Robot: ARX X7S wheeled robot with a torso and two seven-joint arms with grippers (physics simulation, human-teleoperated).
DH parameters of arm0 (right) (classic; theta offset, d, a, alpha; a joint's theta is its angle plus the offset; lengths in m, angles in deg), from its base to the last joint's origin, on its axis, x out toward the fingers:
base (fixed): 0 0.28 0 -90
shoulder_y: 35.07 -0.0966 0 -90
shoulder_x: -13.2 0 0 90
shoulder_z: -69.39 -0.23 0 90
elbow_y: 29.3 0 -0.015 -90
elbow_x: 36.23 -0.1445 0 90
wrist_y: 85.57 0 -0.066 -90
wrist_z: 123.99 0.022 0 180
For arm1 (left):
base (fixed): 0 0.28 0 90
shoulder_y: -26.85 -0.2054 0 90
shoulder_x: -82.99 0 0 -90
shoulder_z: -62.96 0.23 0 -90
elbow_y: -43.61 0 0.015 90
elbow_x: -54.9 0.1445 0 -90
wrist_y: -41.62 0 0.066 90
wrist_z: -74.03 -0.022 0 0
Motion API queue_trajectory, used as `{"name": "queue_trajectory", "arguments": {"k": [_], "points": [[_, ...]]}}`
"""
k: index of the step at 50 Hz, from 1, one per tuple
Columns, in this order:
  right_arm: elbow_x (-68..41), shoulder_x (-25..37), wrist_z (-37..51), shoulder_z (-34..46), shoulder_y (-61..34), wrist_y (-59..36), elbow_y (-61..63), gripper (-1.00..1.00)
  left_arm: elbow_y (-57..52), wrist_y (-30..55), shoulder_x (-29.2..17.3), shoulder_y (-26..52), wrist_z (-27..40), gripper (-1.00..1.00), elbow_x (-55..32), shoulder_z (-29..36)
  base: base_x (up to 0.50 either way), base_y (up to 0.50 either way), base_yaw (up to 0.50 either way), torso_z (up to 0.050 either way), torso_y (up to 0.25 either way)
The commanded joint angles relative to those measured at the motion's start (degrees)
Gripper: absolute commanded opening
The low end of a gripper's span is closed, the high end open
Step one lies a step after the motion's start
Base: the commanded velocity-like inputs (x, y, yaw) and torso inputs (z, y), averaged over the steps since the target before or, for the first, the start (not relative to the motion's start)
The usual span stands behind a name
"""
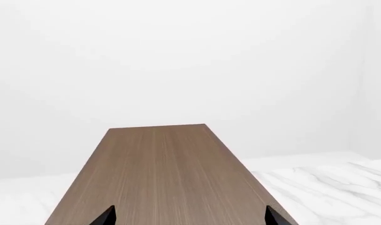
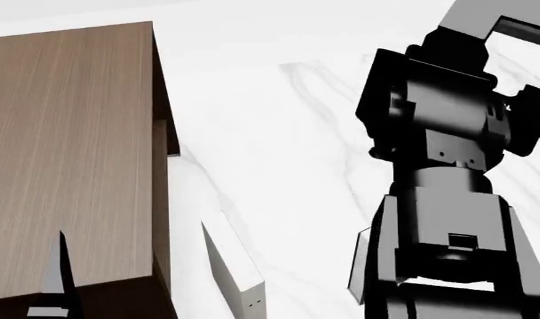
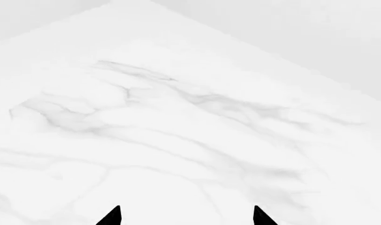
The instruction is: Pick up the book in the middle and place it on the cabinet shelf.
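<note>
White marble counter (image 3: 197, 140), grey veins running across it in long diagonal streaks. Surface pale and evenly lit; no hard shadows on it. It lies below and ahead of the right end effector (image 3: 186, 216), with one corner pointing away from it. Beyond that corner, plain off-white wall (image 3: 316, 33). Ahead of the left end effector (image 1: 189, 216), the same blank white wall (image 1: 178, 61), with a vertical room corner visible off to one side. Light soft and diffuse throughout.
</note>
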Motion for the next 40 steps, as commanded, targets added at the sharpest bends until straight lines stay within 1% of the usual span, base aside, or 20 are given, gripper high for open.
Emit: {"name": "queue_trajectory", "arguments": {"k": [1, 2, 5, 7, 9, 14, 18, 22, 24, 26, 29, 31, 40], "points": [[0.64, -2.01, 11.97, -13.29, -2.01, 0.3, -6.11, 1.0, -0.25, -0.63, 1.0, -0.15, -1.5, 1.0, 0.15, -1.19, 0.0, 0.0, 0.0, 0.0, 0.0], [0.16, -1.98, 13.87, -15.16, -1.76, -0.31, -6.11, 1.0, -0.05, -0.75, 1.0, -0.11, -1.53, 1.0, 0.07, -1.2, 0.0, 0.0, 0.0, 0.0, 0.0], [1.28, -2.08, 15.79, -16.7, -1.67, -0.44, -6.11, 1.0, -0.39, -0.5, 0.89, -0.06, -1.35, 1.0, -0.12, -1.24, 0.0, 0.0, 0.0, 0.0, 0.0], [0.7, -2.15, 19.0, -19.46, -1.09, -0.49, -6.11, 1.0, -0.66, -0.38, 0.78, -0.11, -1.21, 1.0, -0.33, -1.47, 0.0, 0.0, 0.0, 0.0, 0.0], [-0.25, -2.26, 19.91, -21.03, -0.46, 0.56, -6.1, 1.0, -0.71, -0.32, 0.75, -0.09, -1.11, 1.0, -0.48, -1.52, 0.0, 0.0, 0.0, 0.0, 0.0], [-2.67, -2.34, 21.87, -20.89, 0.07, -0.88, -6.12, 1.0, -1.13, -0.14, 0.57, -0.07, -0.89, 1.0, -0.74, -1.51, 0.0, 0.0, 0.0, 0.0, 0.0], [-6.41, -2.34, 21.02, -21.49, 0.78, -0.72, -6.13, 1.0, -1.25, -0.04, 0.43, -0.02, -0.71, 1.0, -1.03, -1.72, 0.0, 0.0, 0.0, 0.0, 0.0], [-17.37, -2.36, 22.34, -15.74, 1.64, -0.39, -6.13, 1.0, -0.78, -0.19, 0.39, 0.11, -0.65, 1.0, -0.83, -1.28, 0.0, 0.0, 0.0, 0.0, 0.0], [-21.3, -2.37, 22.77, -11.91, 1.66, 0.24, -6.13, 1.0, -0.88, -0.13, 0.34, 0.15, -0.55, 1.0, -0.87, -1.23, 0.0, 0.0, 0.0, 0.0, 0.0], [-26.21, -2.37, 21.14, -7.79, 1.66, 0.0, -6.13, 1.0, -0.92, -0.19, 0.23, 0.18, -0.53, 1.0, -1.1, -1.46, 0.0, 0.0, 0.0, 0.0, 0.0], [-31.74, -2.36, 22.43, -3.6, 1.77, 0.34, -6.13, 1.0, -0.75, -0.49, 0.11, 0.09, -0.5, 1.0, -1.37, -1.8, 0.0, 0.0, 0.0, 0.0, 0.0], [-35.01, -2.36, 21.46, -0.26, 2.07, 0.31, -6.13, 1.0, -1.11, -0.4, 0.03, 0.08, -0.32, 1.0, -1.44, -1.89, 0.0, 0.0, 0.0, 0.0, 0.0], [-44.61, -2.36, 19.47, 8.53, 2.14, 0.96, -6.14, 1.0, -0.8, -0.67, -0.13, 0.06, -0.07, 1.0, -1.58, -1.7, 0.0, 0.0, 0.0, 0.0, 0.0]]}}
